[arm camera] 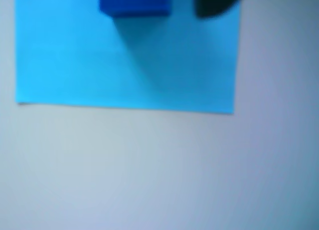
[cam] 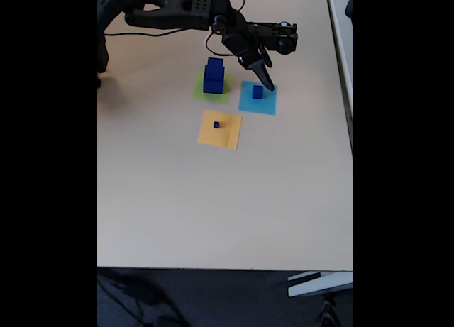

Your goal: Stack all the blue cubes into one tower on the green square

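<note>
Two blue cubes (cam: 213,77) stand stacked on the green square (cam: 202,91), the smaller on top. A smaller blue cube (cam: 257,92) sits on the cyan paper square (cam: 264,104); the wrist view shows it as a blue cube (arm camera: 134,3) at the top edge on cyan paper (arm camera: 124,65). A tiny blue cube (cam: 216,125) rests on the orange square (cam: 223,134). My gripper (cam: 267,82) points down just right of the cube on the cyan sheet and holds nothing. One dark fingertip (arm camera: 214,4) shows beside that cube. The jaws stand part open.
The arm (cam: 177,11) reaches in from the top left of the beige table (cam: 213,199). The table's right edge runs near the cyan square's side of the fixed view. A wide bare area lies toward the table's near edge.
</note>
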